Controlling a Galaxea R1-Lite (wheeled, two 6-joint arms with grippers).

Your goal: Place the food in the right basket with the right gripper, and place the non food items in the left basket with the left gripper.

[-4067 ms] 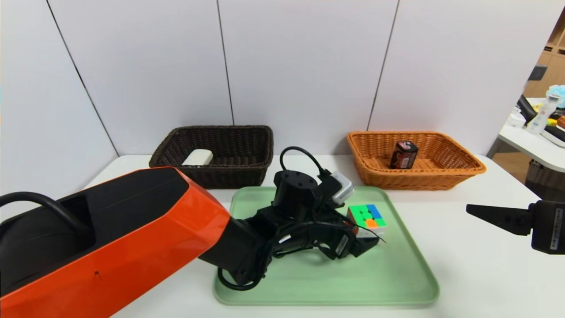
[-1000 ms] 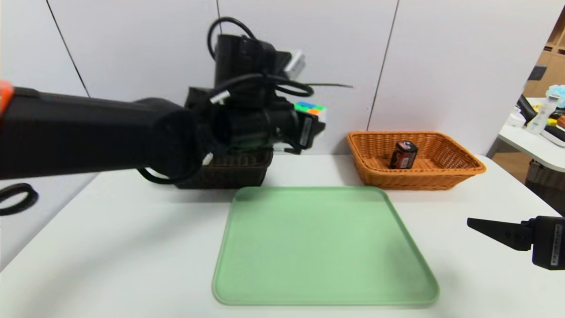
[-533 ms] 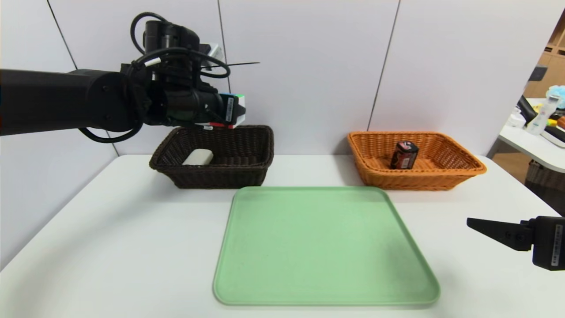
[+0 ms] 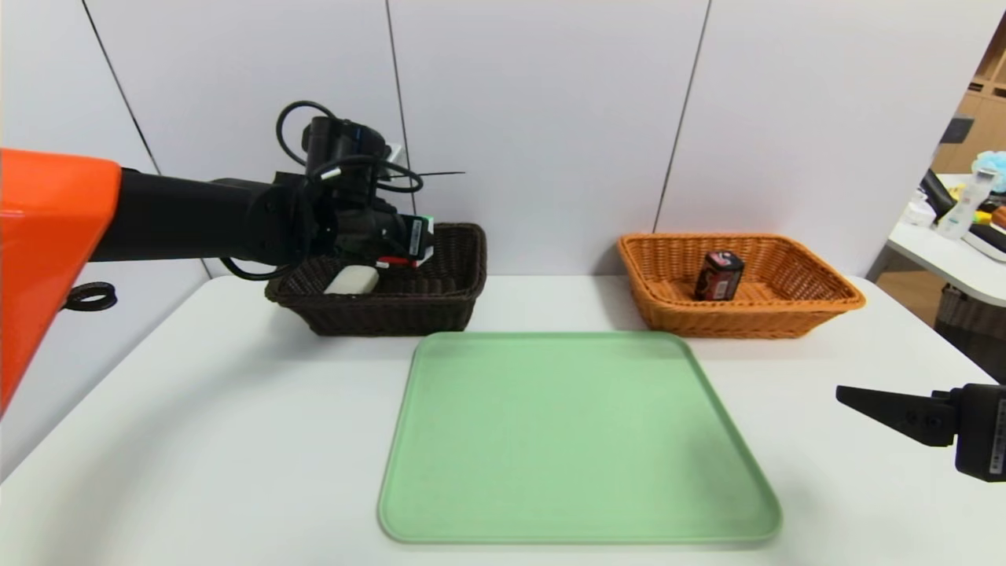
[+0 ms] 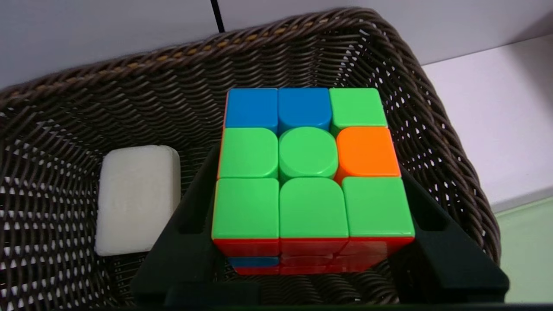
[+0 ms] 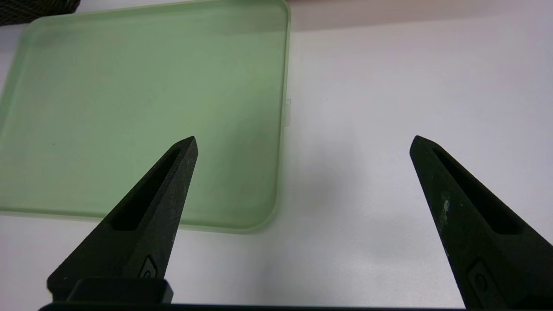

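Here the puzzle cube (image 5: 306, 172) sits pinched between the two black fingers of the left pincer (image 4: 414, 244), its mostly green face turned up toward the wrist camera, and it hangs over the open mouth of the dark brown basket (image 5: 65, 108) on the side away from the white soap bar (image 5: 137, 198), which already lies on the woven floor. That spot looks chosen so the cube can drop onto bare wicker rather than onto the bar. The grip takes the cube by two opposite sides, which keeps it square and lets it fall flat once the fingers part; whether it is low enough to let go I cannot tell. Across the desk (image 4: 236, 440) the black packet (image 4: 718, 276) stands upright inside the orange-tan basket (image 4: 817, 295), so the food part appears done. The green tray (image 4: 581, 440) between the baskets and the robot holds nothing. The right pincer (image 6: 302, 147) hovers spread wide and holding nothing over the desk beside the tray's right edge, apparently parked out of the way
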